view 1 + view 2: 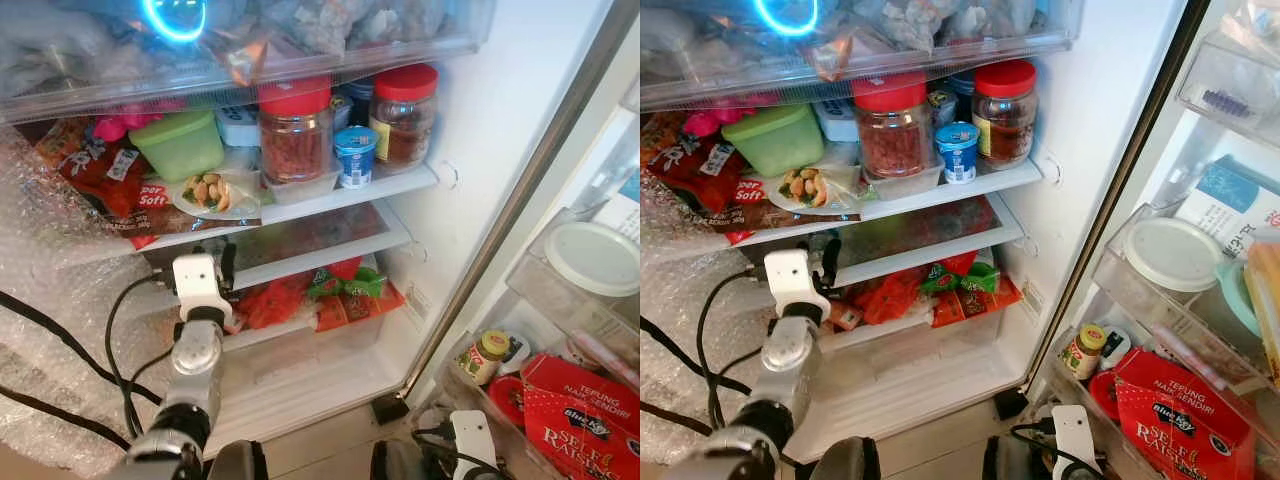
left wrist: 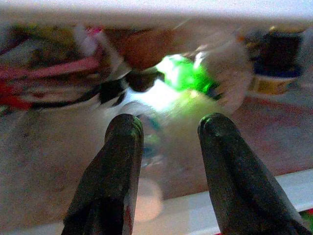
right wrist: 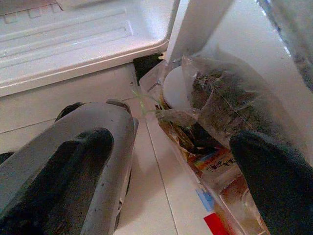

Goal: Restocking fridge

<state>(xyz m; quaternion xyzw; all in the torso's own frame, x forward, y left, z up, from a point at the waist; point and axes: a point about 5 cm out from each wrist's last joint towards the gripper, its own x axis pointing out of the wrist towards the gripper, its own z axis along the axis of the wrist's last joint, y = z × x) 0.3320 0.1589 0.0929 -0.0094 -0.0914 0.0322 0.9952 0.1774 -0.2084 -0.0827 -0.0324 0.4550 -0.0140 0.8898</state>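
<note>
The fridge stands open in front of me. My left gripper (image 1: 216,258) reaches into the gap under the middle shelf (image 1: 330,200), above the drawer of red and green snack packets (image 1: 322,293). In the left wrist view my left gripper (image 2: 168,125) is open, its fingers (image 2: 124,142) apart over a blurred clear wrapping with a green glare behind. My right gripper (image 3: 168,122) hangs low by the door bins, open, with nothing between its fingers. On the middle shelf stand two red-lidded jars (image 1: 295,130), a blue cup (image 1: 354,155), a green box (image 1: 180,143) and a brown packet with a picture of food (image 1: 210,192).
The open door on the right holds a red flour box (image 1: 580,410), a small yellow-lidded jar (image 1: 483,357) and a white-lidded tub (image 1: 595,258). Bubble wrap (image 1: 50,300) and black cables cover the left side. A plastic bag (image 3: 230,98) lies in the door's lowest bin above the tiled floor.
</note>
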